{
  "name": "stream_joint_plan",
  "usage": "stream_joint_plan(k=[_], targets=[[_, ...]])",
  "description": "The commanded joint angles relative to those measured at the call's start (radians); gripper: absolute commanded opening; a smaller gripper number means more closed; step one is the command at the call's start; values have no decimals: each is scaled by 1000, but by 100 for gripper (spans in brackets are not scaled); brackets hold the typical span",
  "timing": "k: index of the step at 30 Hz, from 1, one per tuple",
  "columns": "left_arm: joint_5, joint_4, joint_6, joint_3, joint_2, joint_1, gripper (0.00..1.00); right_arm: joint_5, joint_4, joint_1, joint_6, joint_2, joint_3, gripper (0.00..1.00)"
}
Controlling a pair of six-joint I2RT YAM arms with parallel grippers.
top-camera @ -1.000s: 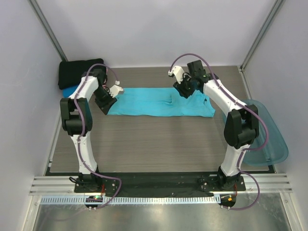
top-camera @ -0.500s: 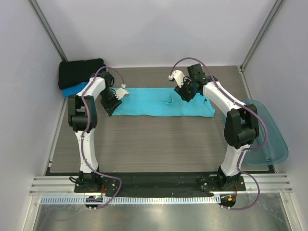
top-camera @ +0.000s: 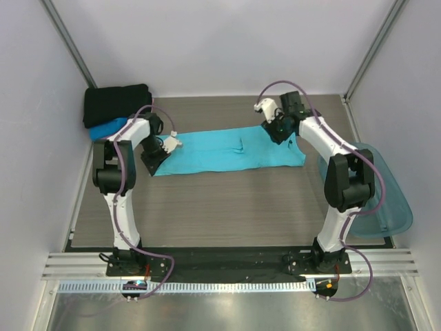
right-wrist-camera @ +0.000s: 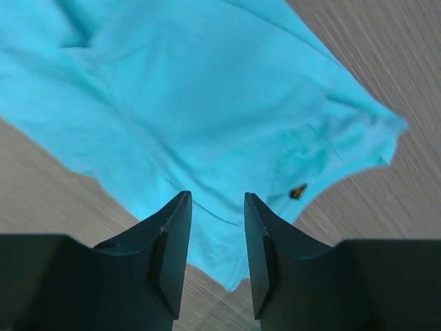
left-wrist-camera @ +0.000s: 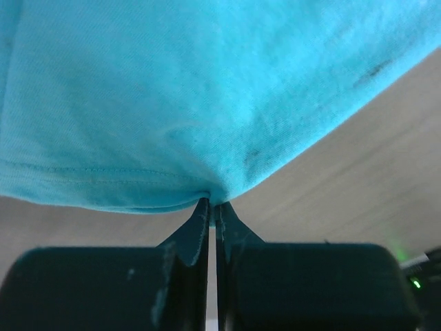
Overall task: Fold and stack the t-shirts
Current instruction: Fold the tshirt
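Note:
The turquoise t-shirt [top-camera: 227,152] lies as a long folded strip across the far half of the table. My left gripper [top-camera: 157,158] is at its left end, shut on the hem of the turquoise cloth [left-wrist-camera: 207,103], which bunches at the fingertips [left-wrist-camera: 203,210]. My right gripper [top-camera: 275,132] hovers open over the strip's right end; its fingers [right-wrist-camera: 172,234] frame the turquoise cloth [right-wrist-camera: 207,103] with nothing between them. A folded black t-shirt [top-camera: 116,103] lies on a folded blue one [top-camera: 105,129] in the far left corner. The pink-red shirt is out of view.
A translucent teal plastic tub [top-camera: 382,189] sits at the table's right edge. White walls with metal posts close in the back and both sides. The wood-grain table [top-camera: 227,207] ends at a metal rail by the arm bases.
My left gripper has moved down and toward the near side at the shirt's left end, pulling the corner with it. My right gripper has moved right and back over the shirt's right end.

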Motion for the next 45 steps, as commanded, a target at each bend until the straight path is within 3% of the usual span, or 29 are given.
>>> stream_joint_plan(k=[1, 8, 16, 26, 35, 37, 38, 40, 41, 45], targets=[[-10, -89, -26, -103, -124, -12, 0, 24, 69, -91, 132, -23, 21, 42], [-62, -236, -29, -343, -364, -100, 0, 67, 19, -182, 197, 142, 185, 42], [-96, -307, -78, -403, -503, -120, 0, -13, -57, -197, 195, 259, 274, 44], [-97, -359, -105, -389, -533, -144, 0, -142, -144, -194, 211, 356, 366, 44], [-94, -356, -118, -375, -525, -160, 0, -102, -192, -164, 200, 423, 376, 44], [-96, -359, -117, -374, -525, -167, 0, -100, -205, -158, 189, 449, 394, 41], [-96, -362, -117, -372, -525, -170, 0, -96, -225, -155, 183, 465, 405, 30], [-96, -374, -120, -366, -523, -178, 0, -64, -236, -148, 177, 507, 447, 17], [-96, -380, -123, -363, -523, -192, 0, -56, -247, -144, 174, 523, 466, 4], [-25, -425, -128, -339, -530, -267, 0, -18, -229, -132, 172, 615, 619, 1]])
